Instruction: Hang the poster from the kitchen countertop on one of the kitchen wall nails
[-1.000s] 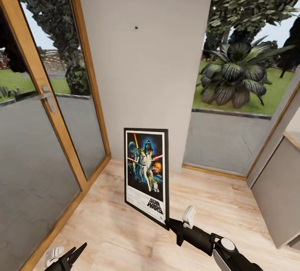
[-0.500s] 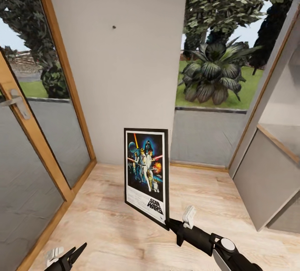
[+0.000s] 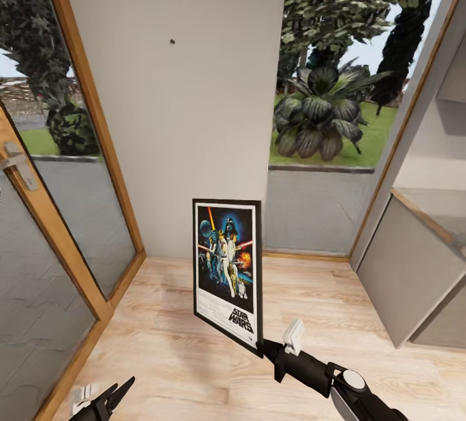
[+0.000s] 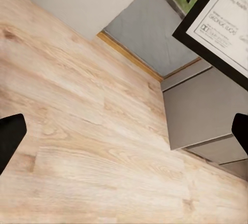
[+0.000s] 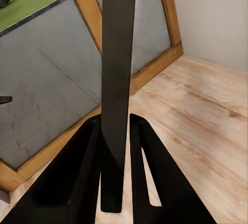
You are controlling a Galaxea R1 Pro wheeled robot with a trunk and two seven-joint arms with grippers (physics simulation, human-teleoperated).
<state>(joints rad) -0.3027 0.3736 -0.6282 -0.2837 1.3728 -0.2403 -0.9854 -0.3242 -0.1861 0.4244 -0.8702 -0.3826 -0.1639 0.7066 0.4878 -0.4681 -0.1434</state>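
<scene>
The black-framed Star Wars poster [image 3: 226, 272] stands upright above the wooden floor, held at its lower right corner by my right gripper [image 3: 262, 345], which is shut on the frame. In the right wrist view the frame's dark edge [image 5: 118, 79] runs up between the two fingers [image 5: 88, 151]. A small dark wall nail [image 3: 172, 41] sits high on the pale wall, above and left of the poster. My left gripper [image 3: 113, 395] hangs low at the left, open and holding nothing. The left wrist view catches a poster corner [image 4: 222, 22]. The kitchen countertop shows at the right edge.
A glass door with a wooden frame [image 3: 71, 149] and a handle [image 3: 16, 162] closes the left side. A window [image 3: 323, 116] onto garden plants is right of the wall. A grey cabinet [image 3: 401, 272] stands at the right. Light wooden floor [image 3: 162, 343] lies between them.
The whole picture has shifted left, so the camera has moved. The wall, nail and door sit further left in view. The poster stays in my right gripper as before.
</scene>
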